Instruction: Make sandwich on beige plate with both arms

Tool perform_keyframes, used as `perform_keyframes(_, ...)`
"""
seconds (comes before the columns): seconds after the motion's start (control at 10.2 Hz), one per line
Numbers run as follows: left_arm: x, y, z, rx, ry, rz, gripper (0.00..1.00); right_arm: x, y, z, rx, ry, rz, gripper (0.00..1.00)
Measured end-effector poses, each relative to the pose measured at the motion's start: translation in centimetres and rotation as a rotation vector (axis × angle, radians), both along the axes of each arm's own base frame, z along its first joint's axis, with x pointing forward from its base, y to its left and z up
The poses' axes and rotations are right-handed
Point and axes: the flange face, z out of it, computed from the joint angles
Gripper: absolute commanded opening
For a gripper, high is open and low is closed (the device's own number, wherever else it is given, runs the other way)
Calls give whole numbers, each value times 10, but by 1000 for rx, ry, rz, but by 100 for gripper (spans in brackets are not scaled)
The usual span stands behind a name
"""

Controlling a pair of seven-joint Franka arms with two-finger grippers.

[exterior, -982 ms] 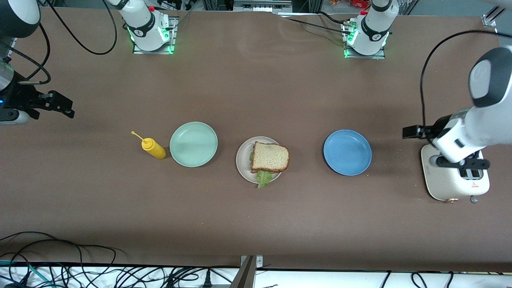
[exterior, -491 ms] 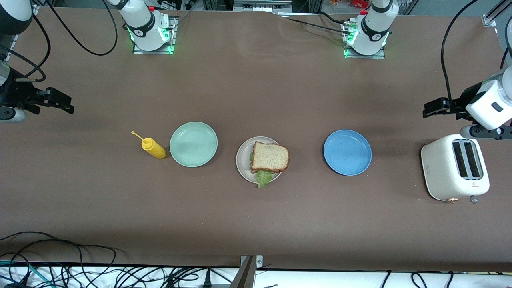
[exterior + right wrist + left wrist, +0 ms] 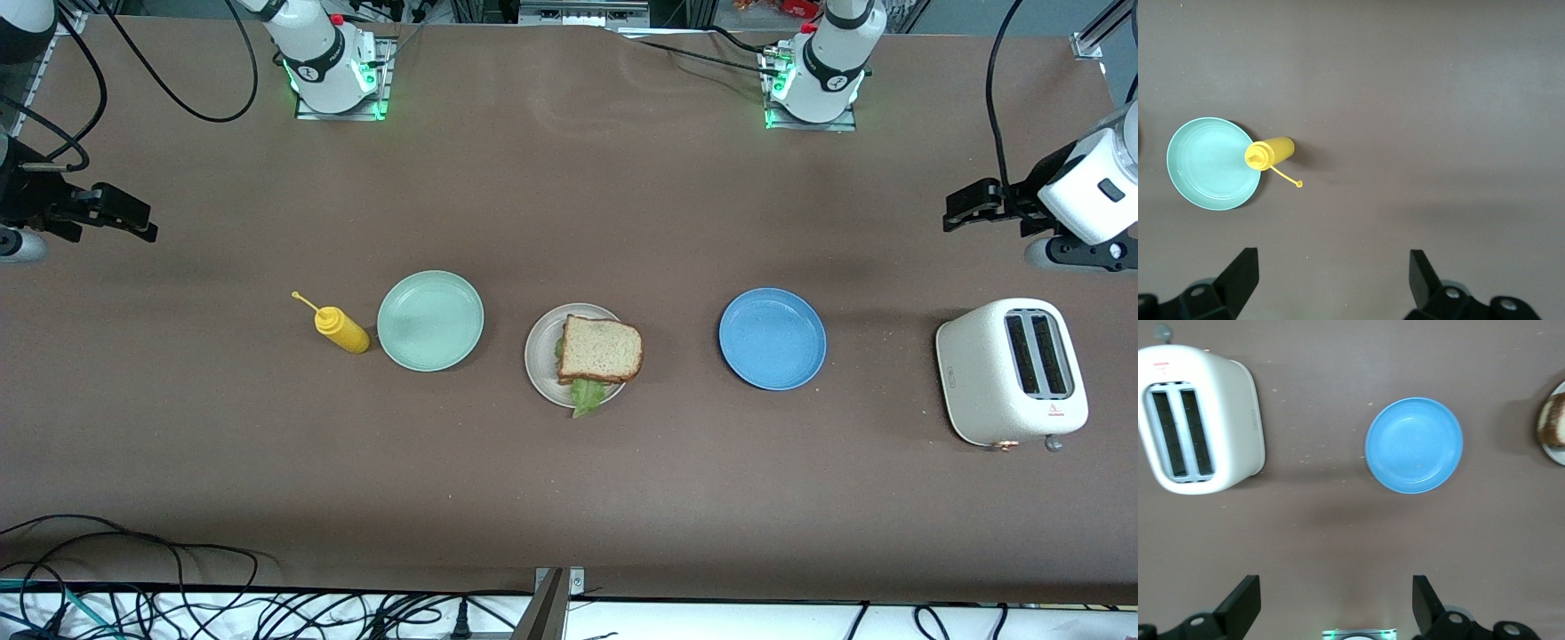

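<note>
Both claws hang empty with fingers apart: the left claw (image 3: 1331, 613) over bare worktop (image 3: 569, 498) at its own end, the right claw (image 3: 1328, 290) over bare worktop at the other end. The sandwich (image 3: 598, 349) lies on the beige plate (image 3: 539, 356) in the middle of the worktop, a bread slice on top and a lettuce leaf (image 3: 586, 394) coming out at the edge nearer to the camera (the lower slice is mostly hidden). To my judgement the task is finished, nothing is left to place. Beside it stand a blue plate (image 3: 772, 339) toward the left arm's end, then a toaster (image 3: 1011, 371); a green plate (image 3: 430, 320) and a yellow bottle (image 3: 340, 328) toward the right arm's end.
</note>
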Motion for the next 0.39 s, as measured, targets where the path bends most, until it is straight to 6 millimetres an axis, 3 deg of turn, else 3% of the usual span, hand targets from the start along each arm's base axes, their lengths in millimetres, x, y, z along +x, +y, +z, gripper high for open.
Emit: perform_keyframes(0.39, -3, -6, -4, 7, 10, -14, 100, 0, 0, 0, 0, 0, -2, 100)
